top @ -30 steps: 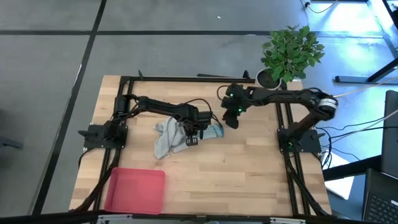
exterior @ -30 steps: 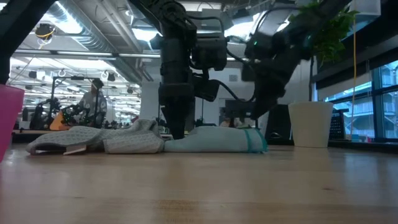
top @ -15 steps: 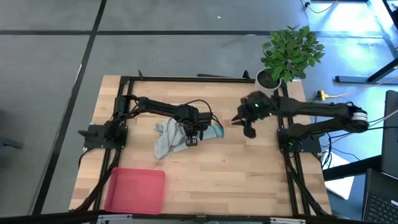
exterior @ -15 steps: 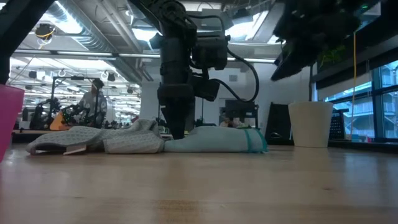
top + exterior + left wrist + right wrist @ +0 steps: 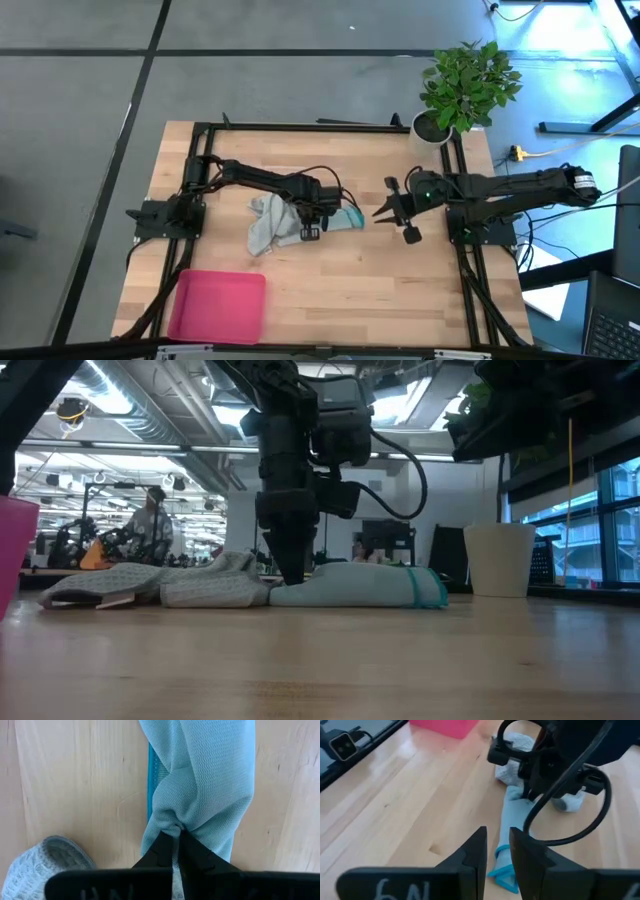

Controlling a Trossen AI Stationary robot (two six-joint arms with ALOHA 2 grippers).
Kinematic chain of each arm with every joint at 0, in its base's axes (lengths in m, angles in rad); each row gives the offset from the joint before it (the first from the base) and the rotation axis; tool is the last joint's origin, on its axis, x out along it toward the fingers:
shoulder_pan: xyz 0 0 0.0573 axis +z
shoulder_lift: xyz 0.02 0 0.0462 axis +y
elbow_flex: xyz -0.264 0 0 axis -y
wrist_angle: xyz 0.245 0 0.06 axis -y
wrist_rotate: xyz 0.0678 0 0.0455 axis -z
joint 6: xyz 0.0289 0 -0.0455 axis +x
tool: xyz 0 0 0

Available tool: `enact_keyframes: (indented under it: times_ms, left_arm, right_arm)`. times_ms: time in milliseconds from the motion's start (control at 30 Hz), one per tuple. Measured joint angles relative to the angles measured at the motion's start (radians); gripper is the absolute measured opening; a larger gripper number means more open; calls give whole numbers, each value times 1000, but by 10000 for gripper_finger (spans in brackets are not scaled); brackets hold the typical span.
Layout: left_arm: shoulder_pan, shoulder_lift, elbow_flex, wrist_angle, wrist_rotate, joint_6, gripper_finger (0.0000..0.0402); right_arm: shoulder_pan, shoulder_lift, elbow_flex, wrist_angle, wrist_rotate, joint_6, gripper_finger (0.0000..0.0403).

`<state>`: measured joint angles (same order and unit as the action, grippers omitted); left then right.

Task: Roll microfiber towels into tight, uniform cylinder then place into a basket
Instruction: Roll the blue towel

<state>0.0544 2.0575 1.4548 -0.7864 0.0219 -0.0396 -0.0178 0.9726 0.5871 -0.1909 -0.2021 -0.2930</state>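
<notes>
The pale blue-teal towel (image 5: 347, 214) lies bunched lengthwise on the table's middle; it also shows in the low view (image 5: 365, 587). The light grey towel (image 5: 265, 222) lies crumpled just left of it, touching it. My left gripper (image 5: 318, 218) stands over where the two towels meet, shut on the teal towel (image 5: 205, 780). My right gripper (image 5: 382, 213) hovers right of the teal towel, raised above the table, open by a narrow gap (image 5: 497, 832) and empty. The pink-red basket (image 5: 218, 305) sits at the near left. My left gripper pinches a gathered pucker of the teal towel (image 5: 173, 823) between its two fingertips, at the towel's end beside the grey towel. The fingers (image 5: 292, 565) come from above, pointing down. The towel lies on the table, and its cloth is drawn into creases toward the pinch.
A white plant pot (image 5: 432, 125) with a green plant stands at the far right corner. Black frame rails run along the table's left, right and far edges. Bare wood lies between the towels and the basket (image 5: 445, 726).
My right gripper has risen from beside the teal towel's right end and gone toward the table's right and near edges. My left gripper, still shut, has shifted a little to the right, sliding the teal towel along the table that way.
</notes>
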Motion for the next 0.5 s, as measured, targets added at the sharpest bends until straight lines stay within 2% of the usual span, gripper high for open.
enact_keyframes:
  times_ms: [500]
  left_arm:
    - [-4,0,0,3,-1,-14,0]
  right_arm:
    - [8,0,3,6,9,25,84]
